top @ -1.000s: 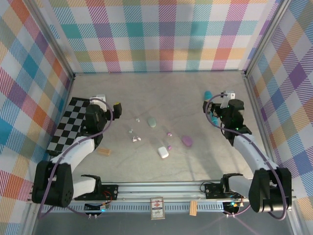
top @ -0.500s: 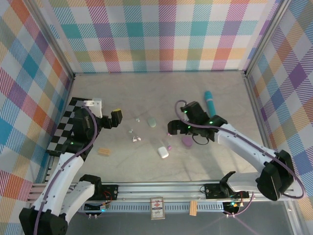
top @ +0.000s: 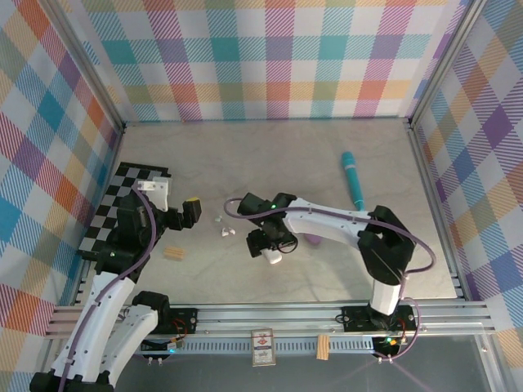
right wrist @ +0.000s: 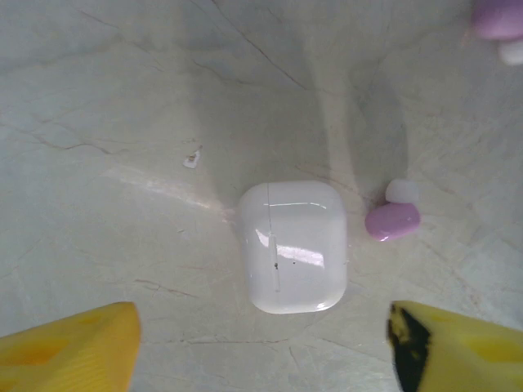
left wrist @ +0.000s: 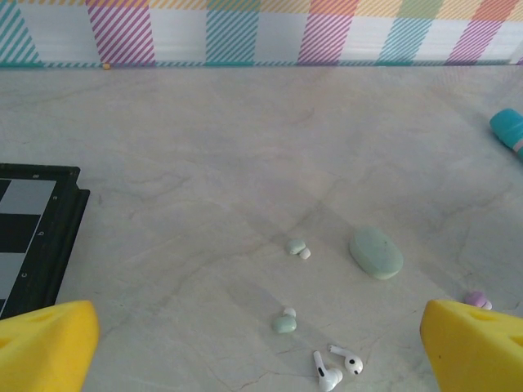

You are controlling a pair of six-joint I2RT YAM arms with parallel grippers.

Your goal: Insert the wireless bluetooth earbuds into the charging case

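Observation:
A shut white charging case (right wrist: 294, 245) lies flat on the table, with a pink earbud (right wrist: 392, 216) just to its right. My right gripper (right wrist: 261, 339) hovers over the case, open, a yellow fingertip (right wrist: 73, 347) on each side and clear of it. From above, the right gripper (top: 270, 242) sits over the white case (top: 274, 256). My left gripper (left wrist: 260, 347) is open and holds nothing. Ahead of it lie two white stemmed earbuds (left wrist: 337, 369), two green earbuds (left wrist: 284, 323) and a green case (left wrist: 376, 251).
A teal cylinder (top: 353, 178) lies at the back right. The black-and-white chessboard (top: 122, 204) lies at the left beside my left gripper (top: 185, 214). A small wooden block (top: 173, 253) sits near the front left. A purple case (top: 314, 240) peeks out beside the right arm.
My right arm has swung from the right side to the middle and now hovers over the white case, its jaws slightly narrower. My left arm has drawn back a little.

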